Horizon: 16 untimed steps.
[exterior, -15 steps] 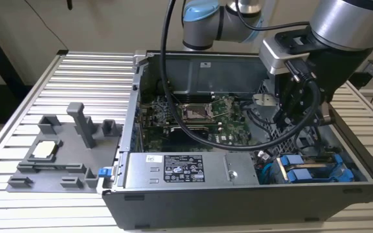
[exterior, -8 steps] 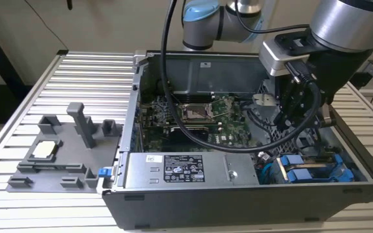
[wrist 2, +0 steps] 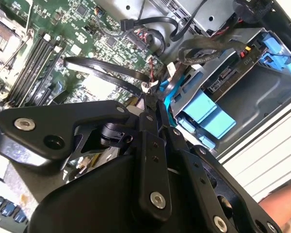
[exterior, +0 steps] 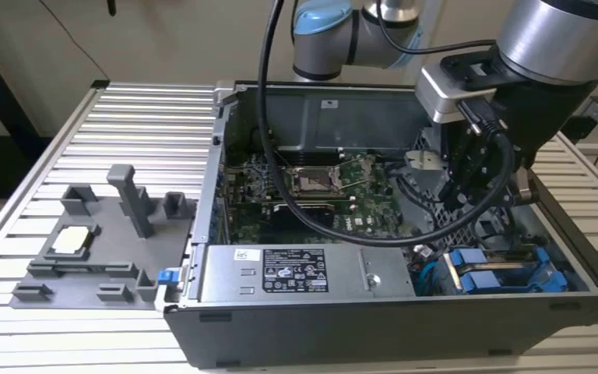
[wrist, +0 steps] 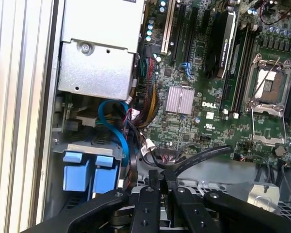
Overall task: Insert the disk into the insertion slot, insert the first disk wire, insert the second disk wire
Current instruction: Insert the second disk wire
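Observation:
The disk's blue carrier (exterior: 491, 274) (wrist 2: 206, 114) (wrist: 87, 174) sits inside the grey insertion slot (wrist: 89, 149) at the case's front corner, on the exterior view's right. The disk's connector edge (wrist 2: 223, 80) faces the motherboard. My gripper (wrist: 161, 175) (wrist 2: 153, 103) hangs low inside the case beside the slot. Its black fingers are shut on the end of a black flat wire (wrist: 203, 156), which trails off over the board. A blue wire (wrist: 117, 127) (wrist 2: 167, 94) loops close to the fingertips. In the exterior view the fingers show below the wrist (exterior: 486, 101).
The grey power supply box (exterior: 289, 273) (wrist: 99, 53) lies along the case front next to the slot. The motherboard (exterior: 314, 195) with its CPU socket (wrist: 269, 97) fills the case floor. A grey fixture (exterior: 102, 241) stands on the slatted table at the exterior view's left.

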Motion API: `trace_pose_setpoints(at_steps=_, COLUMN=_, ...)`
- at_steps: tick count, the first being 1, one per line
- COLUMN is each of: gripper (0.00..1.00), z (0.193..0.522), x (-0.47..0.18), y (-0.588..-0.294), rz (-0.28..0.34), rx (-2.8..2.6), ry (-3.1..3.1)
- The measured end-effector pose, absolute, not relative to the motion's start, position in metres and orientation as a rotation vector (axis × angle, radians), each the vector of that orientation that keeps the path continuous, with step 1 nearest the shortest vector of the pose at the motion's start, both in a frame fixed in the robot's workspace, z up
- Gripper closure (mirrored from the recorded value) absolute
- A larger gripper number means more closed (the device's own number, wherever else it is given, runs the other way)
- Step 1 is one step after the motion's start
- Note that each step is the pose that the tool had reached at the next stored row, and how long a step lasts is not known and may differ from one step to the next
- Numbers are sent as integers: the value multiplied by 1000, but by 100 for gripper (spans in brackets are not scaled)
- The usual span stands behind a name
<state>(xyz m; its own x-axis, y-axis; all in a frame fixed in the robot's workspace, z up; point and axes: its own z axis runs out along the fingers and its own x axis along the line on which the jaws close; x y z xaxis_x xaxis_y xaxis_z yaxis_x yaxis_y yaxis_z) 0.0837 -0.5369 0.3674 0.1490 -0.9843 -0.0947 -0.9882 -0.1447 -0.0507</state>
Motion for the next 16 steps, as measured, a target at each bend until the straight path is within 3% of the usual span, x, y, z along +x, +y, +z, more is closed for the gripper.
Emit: trace_pose_setpoints(at_steps=16, gripper=84, z=365, x=85, y=-539, rz=58, rx=-2303, ry=1985)
